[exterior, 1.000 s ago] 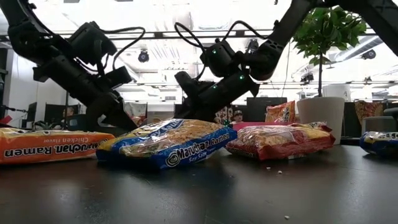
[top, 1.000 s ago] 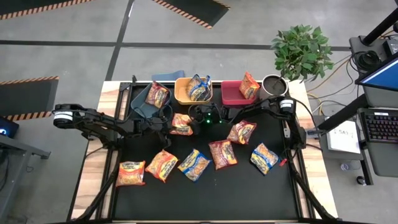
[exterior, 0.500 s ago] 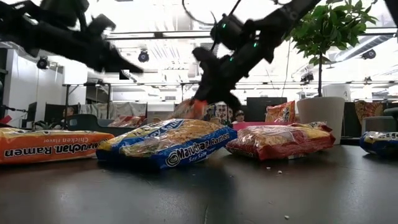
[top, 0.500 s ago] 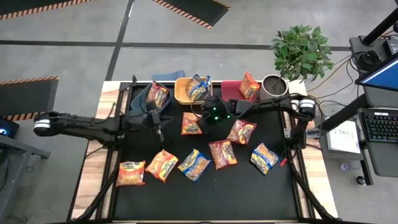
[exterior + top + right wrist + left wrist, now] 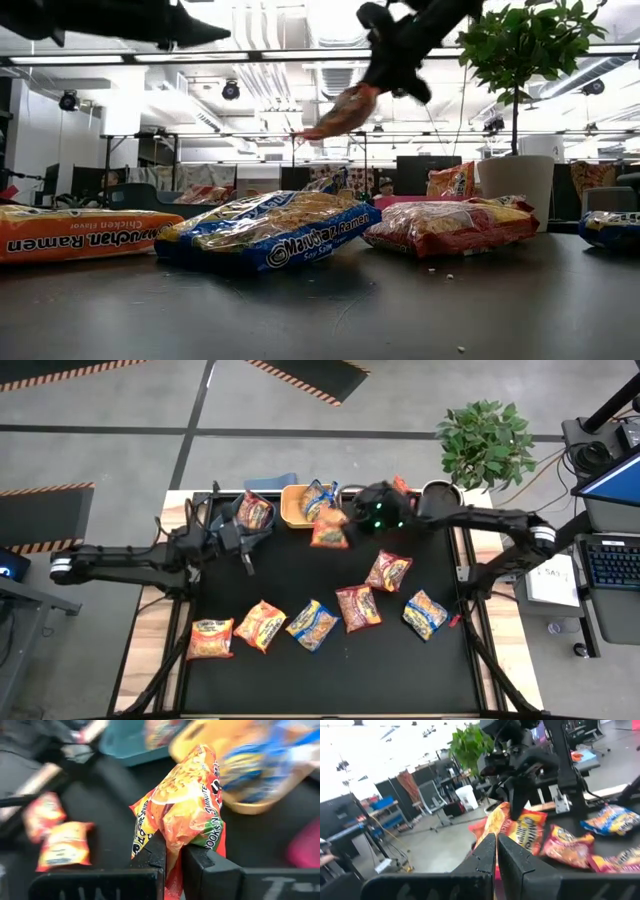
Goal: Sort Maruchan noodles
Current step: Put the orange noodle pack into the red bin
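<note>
We've got the right gripper (image 5: 345, 528) pinching a red-trimmed packet (image 5: 330, 532) by one crimped edge, held in the air at roughly 12 o'clock on the table, just in front of the yellow bin (image 5: 296, 513). In the right wrist view the two fingers (image 5: 155, 852) press together on the plastic and the packet (image 5: 180, 805) bunches and crinkles above them, so it's light, soft-skinned w/ a brittle noodle block inside (we'd judge hard squeezing on the middle could crack it). In the low view it hangs tilted from the grip. The film looks slippery, so we reckon the sealed end seam is the best hold, not the puffed face.

The left gripper (image 5: 243, 550) is empty, fingers (image 5: 487, 851) pressed together, hovering at approx. 10 o'clock near the blue bin (image 5: 226, 530).

Six other packets lie flat on the mat from 8 to 4 o'clock, e.g. a blue-trimmed one (image 5: 312, 624) at 6. Each bin already holds a packet.
</note>
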Available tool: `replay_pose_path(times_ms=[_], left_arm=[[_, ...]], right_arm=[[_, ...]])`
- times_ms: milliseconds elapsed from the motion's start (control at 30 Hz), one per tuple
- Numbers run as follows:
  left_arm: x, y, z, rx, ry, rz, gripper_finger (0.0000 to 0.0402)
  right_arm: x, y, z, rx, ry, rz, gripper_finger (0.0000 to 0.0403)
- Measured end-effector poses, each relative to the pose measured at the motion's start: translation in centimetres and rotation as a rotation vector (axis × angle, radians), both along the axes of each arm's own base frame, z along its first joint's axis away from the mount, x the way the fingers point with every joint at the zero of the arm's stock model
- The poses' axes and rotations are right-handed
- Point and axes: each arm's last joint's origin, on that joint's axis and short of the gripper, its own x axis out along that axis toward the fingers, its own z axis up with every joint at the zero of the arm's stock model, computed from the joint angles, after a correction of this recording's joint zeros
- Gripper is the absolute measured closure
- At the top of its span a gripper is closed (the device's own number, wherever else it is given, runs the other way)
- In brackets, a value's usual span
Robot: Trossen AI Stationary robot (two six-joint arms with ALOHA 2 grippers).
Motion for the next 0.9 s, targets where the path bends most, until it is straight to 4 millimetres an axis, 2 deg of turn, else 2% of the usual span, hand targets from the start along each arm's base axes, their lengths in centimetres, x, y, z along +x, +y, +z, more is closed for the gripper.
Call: replay_pose_path(times_ms=[133, 233, 400, 533, 667, 900], left_arm=[[0.2, 0.0, 1.4, 0.044, -0.016, 0.004, 0.0402], [0.4, 0.1, 2.1, 0.068, -0.018, 0.012, 0.0402], [0.7, 0.1, 2.8, 0.091, -0.025, 0.019, 0.0402], [0.8, 0.2, 2.7, 0.113, -0.007, 0.023, 0.0402], [0.8, 0.2, 2.7, 0.135, 0.001, 0.026, 0.0402], [0.7, 0.3, 2.7, 0.146, 0.01, 0.062, 0.0402]], right_arm=[[-1.8, -1.6, 2.6, -0.077, 0.171, -0.12, 0.0385], [-2.7, -3.5, 3.8, -0.102, 0.307, -0.175, 0.0385], [-3.8, -6.9, 4.5, -0.057, 0.502, -0.201, 0.0385], [-4.0, -10.0, 3.7, -0.011, 0.655, -0.192, 0.0385], [-3.3, -12.8, 2.2, 0.014, 0.764, -0.174, 0.0385], [-1.1, -15.8, -0.9, 0.02, 0.939, -0.145, 0.0385]])
